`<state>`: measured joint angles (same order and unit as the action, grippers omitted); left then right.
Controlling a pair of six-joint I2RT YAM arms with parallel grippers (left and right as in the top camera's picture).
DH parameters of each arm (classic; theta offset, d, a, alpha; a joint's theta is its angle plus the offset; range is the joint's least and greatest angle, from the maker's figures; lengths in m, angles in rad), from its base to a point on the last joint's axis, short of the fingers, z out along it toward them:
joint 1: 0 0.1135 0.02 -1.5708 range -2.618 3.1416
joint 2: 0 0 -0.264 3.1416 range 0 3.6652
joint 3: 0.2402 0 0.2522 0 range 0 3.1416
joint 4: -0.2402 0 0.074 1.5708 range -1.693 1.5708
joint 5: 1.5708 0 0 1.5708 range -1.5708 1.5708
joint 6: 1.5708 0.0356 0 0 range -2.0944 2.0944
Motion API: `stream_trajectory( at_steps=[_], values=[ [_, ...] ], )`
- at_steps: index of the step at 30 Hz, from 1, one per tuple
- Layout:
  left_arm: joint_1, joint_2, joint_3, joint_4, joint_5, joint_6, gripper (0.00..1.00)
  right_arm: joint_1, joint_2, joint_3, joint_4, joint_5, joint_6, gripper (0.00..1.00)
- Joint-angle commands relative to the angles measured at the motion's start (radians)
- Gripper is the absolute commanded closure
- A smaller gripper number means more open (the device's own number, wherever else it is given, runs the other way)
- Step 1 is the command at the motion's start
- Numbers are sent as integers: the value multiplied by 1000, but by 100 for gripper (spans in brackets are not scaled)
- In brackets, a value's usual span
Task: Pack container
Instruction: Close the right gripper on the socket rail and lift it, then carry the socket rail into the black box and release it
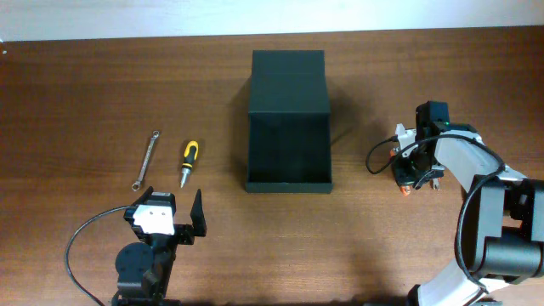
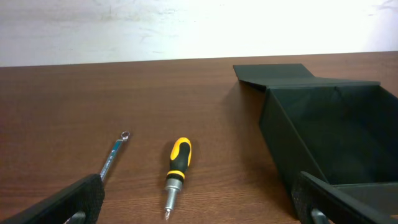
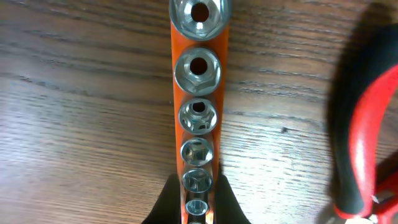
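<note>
The black container [image 1: 289, 144] lies open in the middle of the table, its flap lid [image 1: 289, 81] folded out at the far end. It also shows in the left wrist view [image 2: 336, 124]. My right gripper [image 1: 416, 174] is to its right, shut on an orange rail of metal sockets [image 3: 198, 93]; the fingers [image 3: 198, 199] clamp the rail's small-socket end just over the wood. My left gripper [image 1: 167, 206] is open and empty near the front left, its pads [image 2: 199, 205] spread wide in front of a yellow-and-black screwdriver [image 1: 189, 161] [image 2: 177, 171].
A slim metal wrench [image 1: 146, 159] [image 2: 115, 155] lies left of the screwdriver. A red-and-black handled tool [image 3: 367, 124] lies just right of the socket rail. A black cable [image 1: 85, 238] loops by the left arm's base.
</note>
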<state>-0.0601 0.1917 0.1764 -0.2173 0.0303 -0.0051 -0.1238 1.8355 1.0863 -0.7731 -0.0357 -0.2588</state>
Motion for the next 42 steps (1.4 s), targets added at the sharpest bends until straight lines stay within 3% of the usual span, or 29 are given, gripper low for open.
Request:
stream_trajectory(
  at_steps=[1,9,17,24,30,36,42],
  values=[
    [-3,-1,21,3,1,-10,1,6,11,41,-35,-109,32,96],
    [-3,-1,21,3,1,-10,1,18,11,429,-380,-176,26,96],
    [-3,-1,21,3,1,-10,1,241,11,742,-608,-218,-233,96],
    [-3,-1,21,3,2,-10,1,531,19,764,-615,-165,-528,96],
    [-3,-1,21,3,1,-10,1,670,64,764,-567,-140,-580,96],
    [-3,-1,21,3,13,-10,1,697,171,764,-506,-136,-579,96],
    [-3,-1,21,2,19,-10,1,622,267,764,-483,-137,-575,96]
  ],
)
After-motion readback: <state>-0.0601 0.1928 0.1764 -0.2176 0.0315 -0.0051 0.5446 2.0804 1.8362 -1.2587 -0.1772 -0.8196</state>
